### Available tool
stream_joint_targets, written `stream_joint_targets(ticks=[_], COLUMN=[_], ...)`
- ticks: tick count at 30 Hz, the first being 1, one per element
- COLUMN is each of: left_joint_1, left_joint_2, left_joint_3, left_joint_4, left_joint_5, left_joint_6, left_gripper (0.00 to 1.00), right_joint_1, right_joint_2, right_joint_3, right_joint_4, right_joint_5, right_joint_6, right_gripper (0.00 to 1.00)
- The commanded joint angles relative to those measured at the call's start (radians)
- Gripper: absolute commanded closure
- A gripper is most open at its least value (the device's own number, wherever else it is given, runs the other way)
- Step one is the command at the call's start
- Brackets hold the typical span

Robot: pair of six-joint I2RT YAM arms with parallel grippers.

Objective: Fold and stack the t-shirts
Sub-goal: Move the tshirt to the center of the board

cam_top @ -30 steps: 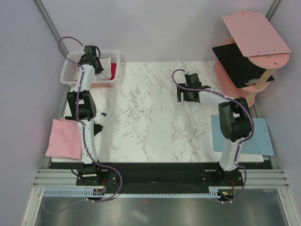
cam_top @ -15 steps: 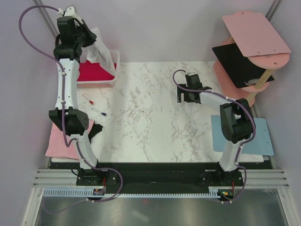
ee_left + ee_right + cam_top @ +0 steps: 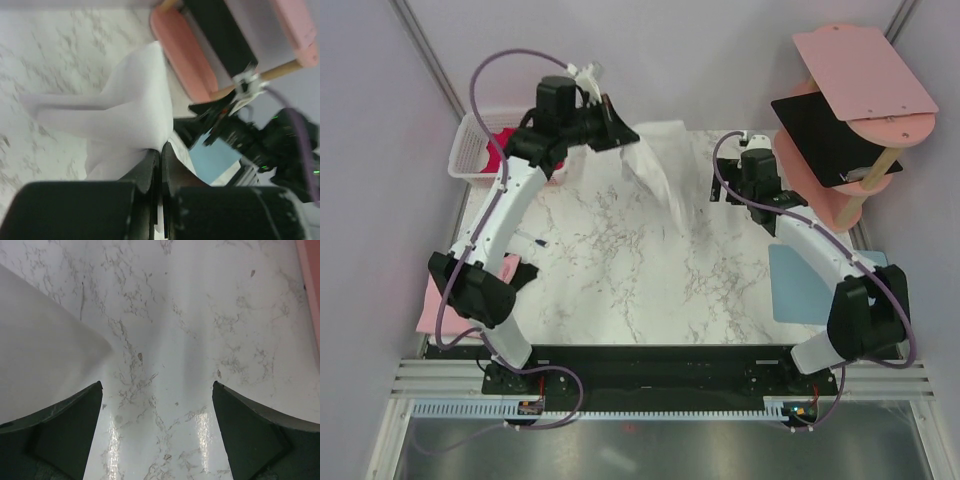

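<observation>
My left gripper (image 3: 616, 132) is shut on the white t-shirt (image 3: 660, 165) and holds it in the air over the back middle of the marble table (image 3: 620, 270); the cloth hangs down to the right. In the left wrist view my closed fingers (image 3: 150, 165) pinch the white t-shirt (image 3: 130, 105). My right gripper (image 3: 738, 190) is open and empty just right of the hanging shirt; its wrist view shows the shirt's edge (image 3: 45, 335) at left. A magenta-red t-shirt (image 3: 500, 150) lies in the white basket (image 3: 465, 150). A light pink t-shirt (image 3: 428, 305) lies at the table's left edge. A black t-shirt (image 3: 525, 272) peeks out by the left arm.
A pink shelf stand (image 3: 860, 70) with a black board (image 3: 825, 130) stands at the back right. A light-blue mat (image 3: 800, 285) lies at the right edge. A small pen (image 3: 540, 241) lies on the table left of centre.
My left gripper has swung from above the basket to the right, carrying the white t-shirt over the table. My right gripper has moved back and to the right.
</observation>
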Motion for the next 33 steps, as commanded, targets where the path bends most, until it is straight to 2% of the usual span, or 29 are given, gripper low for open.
stream_joint_targets(ticks=[1,2,4,7,9,12,17,19,22,25,28,29,31,33], left_joint_1=[-0.080,-0.108,-0.131,-0.157,-0.162,-0.160,-0.160,-0.162,-0.177,-0.264,-0.419,-0.506,-0.590,-0.686], left_joint_2=[-0.071,-0.086,-0.084,-0.055,-0.075,-0.155,-0.224,-0.233,-0.203,-0.134,0.027,0.114,0.185,0.239], left_joint_3=[-0.295,-0.432,-0.612,-0.738,-0.760,-0.727,-0.530,-0.474,-0.455,-0.454,-0.408,-0.392,-0.345,-0.320], left_joint_4=[0.014,0.031,0.082,0.097,0.079,0.022,-0.180,-0.211,-0.214,-0.216,-0.225,-0.228,-0.251,-0.265], left_joint_5=[0.003,-0.017,-0.018,-0.027,-0.094,-0.238,-0.479,-0.516,-0.482,-0.462,-0.372,-0.360,-0.393,-0.459], left_joint_6=[-0.085,-0.090,-0.108,-0.108,-0.092,-0.043,0.056,0.071,0.082,0.096,0.145,0.155,0.168,0.148], left_gripper=[0.98,0.98,0.98,0.98,0.98,0.98,0.98,0.98,0.98,0.98,0.98,0.97,0.87,0.61], right_joint_1=[0.000,0.000,-0.002,0.000,0.000,0.000,0.000,-0.002,0.000,0.000,0.001,0.000,0.000,0.000], right_joint_2=[-0.139,-0.153,-0.186,-0.207,-0.216,-0.227,-0.233,-0.232,-0.219,-0.203,-0.195,-0.195,-0.198,-0.206], right_joint_3=[-0.031,-0.040,-0.050,-0.071,-0.088,-0.103,-0.114,-0.117,-0.125,-0.131,-0.137,-0.139,-0.136,-0.131], right_joint_4=[0.011,0.001,-0.006,-0.019,-0.028,-0.034,-0.040,-0.040,-0.037,-0.032,-0.032,-0.032,-0.037,-0.042], right_joint_5=[0.047,0.049,0.043,0.044,0.044,0.041,0.011,0.006,-0.020,-0.045,-0.040,-0.038,-0.028,-0.023], right_joint_6=[-0.007,-0.010,-0.018,-0.022,-0.022,-0.024,-0.021,-0.016,-0.002,0.010,0.015,0.013,0.004,-0.004], right_gripper=[0.02,0.02,0.02,0.02,0.02,0.02,0.02,0.02,0.02,0.02,0.02,0.02,0.02,0.02])
